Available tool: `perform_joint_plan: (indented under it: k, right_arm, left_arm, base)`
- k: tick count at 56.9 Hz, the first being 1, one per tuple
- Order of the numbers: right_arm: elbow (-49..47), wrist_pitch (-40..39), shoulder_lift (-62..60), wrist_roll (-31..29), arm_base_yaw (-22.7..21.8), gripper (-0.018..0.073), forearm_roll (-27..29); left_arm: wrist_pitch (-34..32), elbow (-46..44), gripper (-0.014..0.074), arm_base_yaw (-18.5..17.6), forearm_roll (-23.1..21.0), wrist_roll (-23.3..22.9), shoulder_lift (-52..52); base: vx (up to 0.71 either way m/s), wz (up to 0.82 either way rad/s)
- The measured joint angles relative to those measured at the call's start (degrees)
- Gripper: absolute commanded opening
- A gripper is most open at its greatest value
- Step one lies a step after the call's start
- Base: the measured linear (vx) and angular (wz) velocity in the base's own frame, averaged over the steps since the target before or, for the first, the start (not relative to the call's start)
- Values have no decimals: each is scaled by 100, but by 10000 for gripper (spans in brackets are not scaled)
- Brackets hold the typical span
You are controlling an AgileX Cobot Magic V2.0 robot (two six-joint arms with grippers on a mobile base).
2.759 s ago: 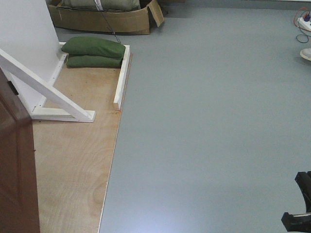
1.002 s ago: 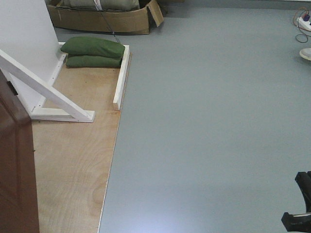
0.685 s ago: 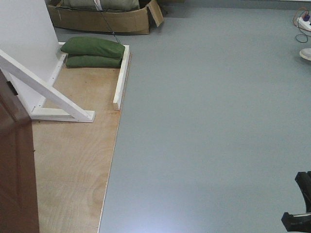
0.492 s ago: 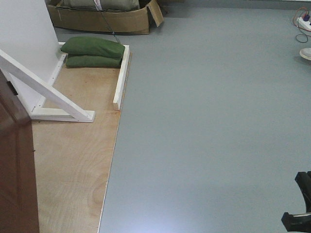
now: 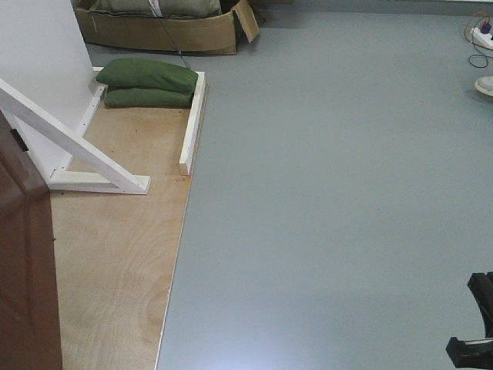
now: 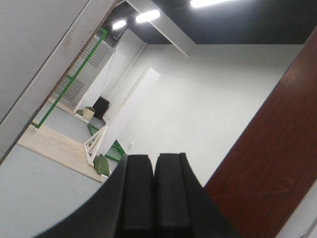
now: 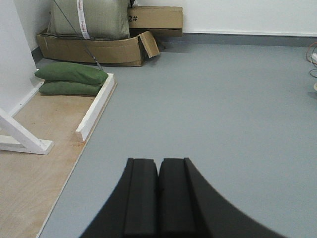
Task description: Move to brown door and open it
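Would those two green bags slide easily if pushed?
Probably not. The green bags slump and bulge like sandbags, so they are likely heavy and floppy. Stacked flat on the plywood beside the white rail, they should drag rather than roll or tip.

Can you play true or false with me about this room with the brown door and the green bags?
1. Two green bags lie stacked, one on top of the other. True.
2. The brown door is on the right side of the front view. False: it is at the left edge.
3. The right tool is shut and holds nothing. True.
4. The left tool is gripping the door. False: it is shut on nothing, and the door is beside it.
5. The cardboard box stands on top of the green bags. False: it stands on the grey floor behind them.
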Motion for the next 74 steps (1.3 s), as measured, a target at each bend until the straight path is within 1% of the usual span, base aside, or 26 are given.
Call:
perform_joint_plan:
  k: [7,15,24,33,45,52,57,61,66,68,70,71,74]
  right_arm:
    - [0,6,0,0,0,0,0]
    - [0,6,0,0,0,0,0]
    - [0,6,0,0,0,0,0]
    - [0,6,0,0,0,0,0]
    - [0,6,0,0,0,0,0]
    - [0,6,0,0,0,0,0]
    - [0,6,0,0,0,0,0]
    - [0,6,0,0,0,0,0]
    - [0,6,0,0,0,0,0]
    - [0,6,0,0,0,0,0]
    - [0,6,0,0,0,0,0]
    - [0,6,0,0,0,0,0]
    - [0,6,0,0,0,0,0]
  left_arm:
    - [-6,-17,-8,0,-159,-284,109]
    - [-6,-179,-8,0,-513,-340,270]
    - [-26,-378,-7,7,-672,-354,396]
    - [385,-457,-7,76,-774,-354,350]
    - [1211,-487,-7,152,-916,-379,240]
    - [1980,-487,-7,165,-1007,-388,183]
    - [2748,-482,-7,165,-1021,-393,183]
    - [3571,-482,-7,148,-962,-393,183]
    - [4822,-495,-6,77,-777,-397,256]
    - [5240,-495,-6,54,-737,-390,318]
    - [5502,-480,-6,38,-723,-392,369]
    - [6394,-468,-6,7,-641,-387,495]
    - [6488,-468,-6,-49,-620,-374,484]
  base:
    - [0,0]
    - [0,0]
    - [0,0]
    - [0,0]
    - [0,0]
    - [0,0]
    - [0,0]
    - [0,0]
    - [0,0]
    - [0,0]
    - [0,0]
    - [0,0]
    - [0,0]
